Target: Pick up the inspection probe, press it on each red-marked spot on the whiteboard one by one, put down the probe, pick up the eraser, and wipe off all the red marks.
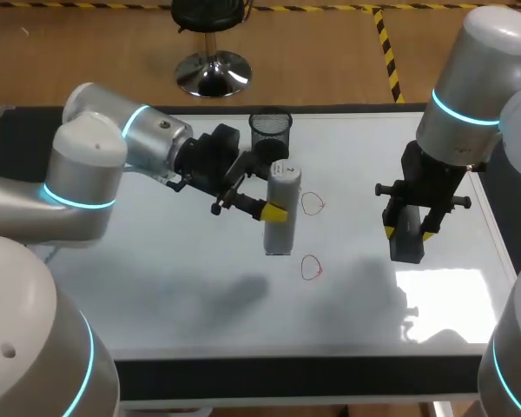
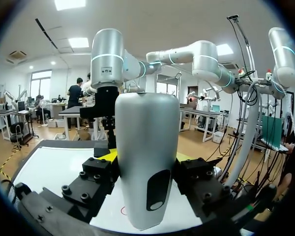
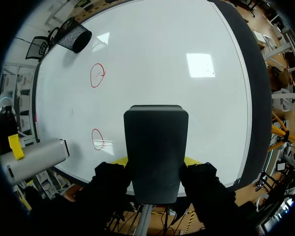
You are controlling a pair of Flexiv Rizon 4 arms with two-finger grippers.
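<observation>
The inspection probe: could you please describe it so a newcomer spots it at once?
On the whiteboard, find the black mesh cup. Near it, the left hand holds the inspection probe: a silver cylinder, unlike the dark blocky eraser in the right hand.

A robotics lab: my left arm [image 1: 87, 174] and right arm [image 1: 469, 87] flank a whiteboard [image 1: 174, 287] tabletop.
</observation>
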